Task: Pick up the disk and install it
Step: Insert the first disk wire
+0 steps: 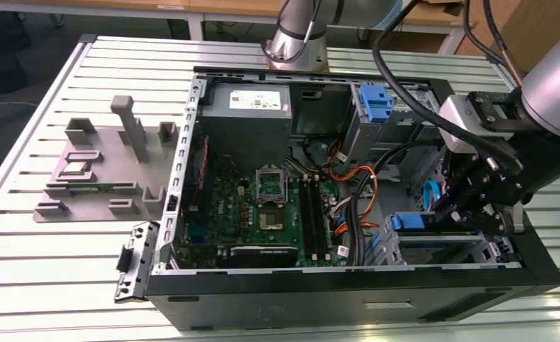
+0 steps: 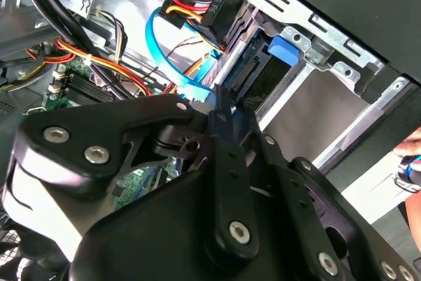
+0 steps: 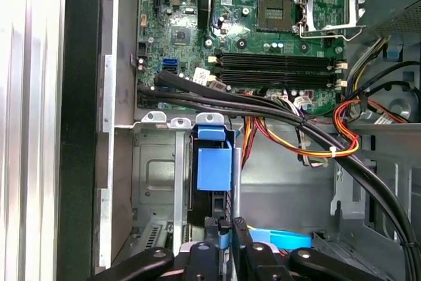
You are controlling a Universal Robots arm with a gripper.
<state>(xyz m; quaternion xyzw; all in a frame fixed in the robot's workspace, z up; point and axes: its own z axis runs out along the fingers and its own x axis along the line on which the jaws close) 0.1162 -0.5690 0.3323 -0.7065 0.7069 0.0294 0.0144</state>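
We see the gripper (image 1: 478, 206) low at the right of the exterior view, inside the computer case (image 1: 356, 303), jaws clenched on the disk (image 3: 214, 182). The disk stands on edge, partly down in the metal drive cage (image 3: 158, 176). To seat it well, we judge: keep it square to the slot, clear of the cables (image 3: 309, 143).

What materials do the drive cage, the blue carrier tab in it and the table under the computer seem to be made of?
Drive cage: likely sheet metal, dull grey, with stamped holes and folded tabs. Blue carrier tab: probably moulded plastic, even colour with a soft sheen. Table: apparently aluminium profile, pale silver with long parallel slots. The black tool sits right at the tab.
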